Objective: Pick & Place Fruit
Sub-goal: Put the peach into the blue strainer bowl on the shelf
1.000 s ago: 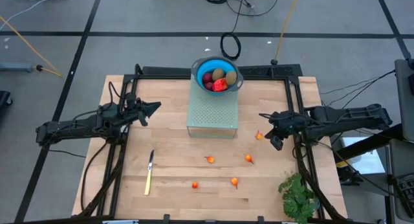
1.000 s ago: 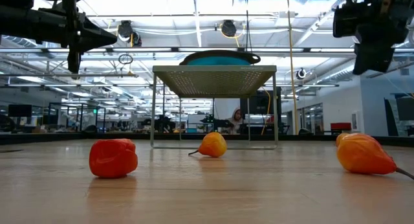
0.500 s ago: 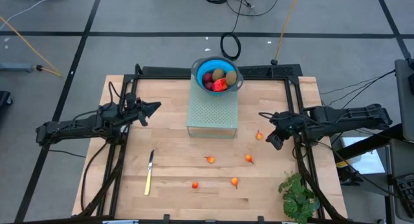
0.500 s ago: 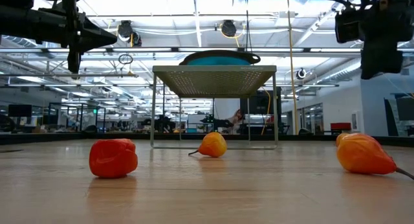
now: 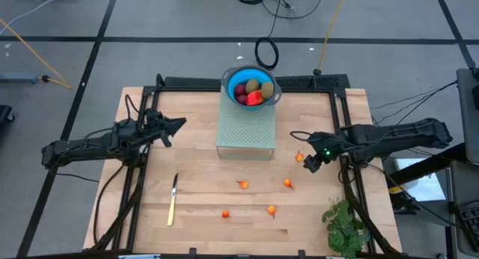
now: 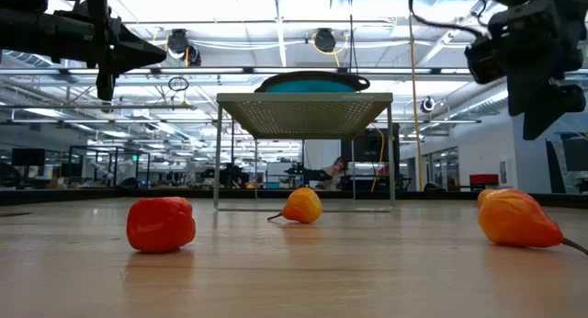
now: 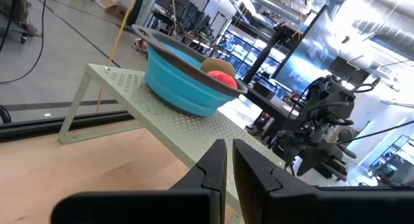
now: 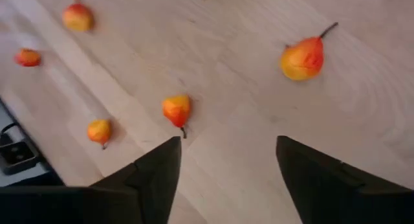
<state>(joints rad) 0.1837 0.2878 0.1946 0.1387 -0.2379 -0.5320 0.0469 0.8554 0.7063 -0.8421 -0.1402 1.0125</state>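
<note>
Loose fruit: five small orange-red pieces on the surface [image 5: 187,139], all but the red one with a thin stem; two [image 5: 225,213] [image 5: 271,210] nearest the front edge, two [image 5: 242,185] [image 5: 287,183] behind them, one [image 5: 300,157] farther back.
Knife [image 5: 173,200]: one, yellow handle, front left.
Plant [image 5: 345,227]: one, leafy, front right corner.
Right gripper [image 5: 308,163]: just beside the rearmost loose fruit, above the surface; jaws spread, holding nothing.
Left gripper [image 5: 178,125]: above the surface on the left, well apart from the fruit; jaws pressed together, empty.
Rack [image 5: 245,132]: one, perforated, pale green, at the back centre.
Bowl [image 5: 230,78]: one, blue, on the rack's far end.
Bowl contents: two brownish ovals [image 5: 253,85] [image 5: 267,89], two dark red round pieces [image 5: 240,89] and a red piece [image 5: 254,98]; more may be hidden.
</note>
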